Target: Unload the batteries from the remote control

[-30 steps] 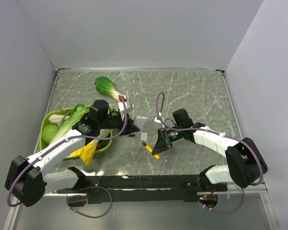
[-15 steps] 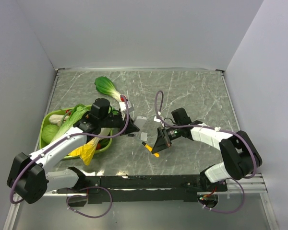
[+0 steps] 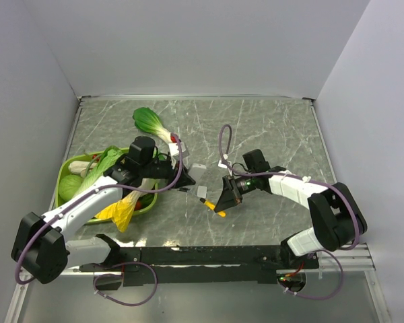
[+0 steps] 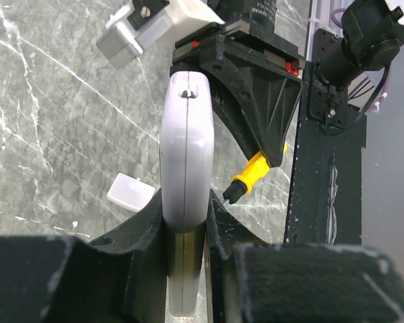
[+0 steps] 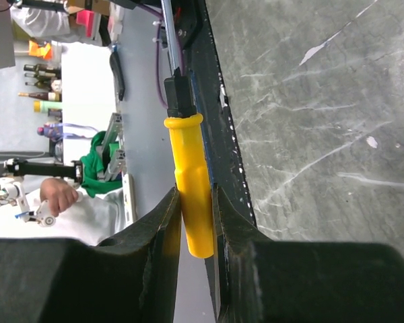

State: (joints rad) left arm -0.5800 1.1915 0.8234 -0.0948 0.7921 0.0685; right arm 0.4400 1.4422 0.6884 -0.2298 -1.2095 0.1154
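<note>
My left gripper [image 4: 185, 215] is shut on the remote control [image 4: 185, 155], holding the slim white body edge-on so it points away from the wrist. From above, the left gripper [image 3: 183, 180] sits mid-table with the remote [image 3: 198, 172] sticking out to its right. Opposite it, my right gripper [image 5: 195, 202] is shut on a yellow pen-like tool [image 5: 192, 182]. In the top view the right gripper [image 3: 222, 202] is just right of the remote. The tool's black tip [image 4: 233, 194] lies close beside the remote's lower edge. I cannot make out the batteries in any view.
A small grey cover piece [image 4: 130, 192] lies on the marble table [image 3: 269, 134] beside the remote. A green tray [image 3: 62, 178] of vegetables and a yellow bag [image 3: 123, 212] sit left. A bok choy [image 3: 148, 122] lies behind. A black rail [image 3: 202, 256] runs along the near edge.
The right gripper has edged slightly up with the yellow tool, closer to the remote. The left gripper holds the remote almost where it was.
</note>
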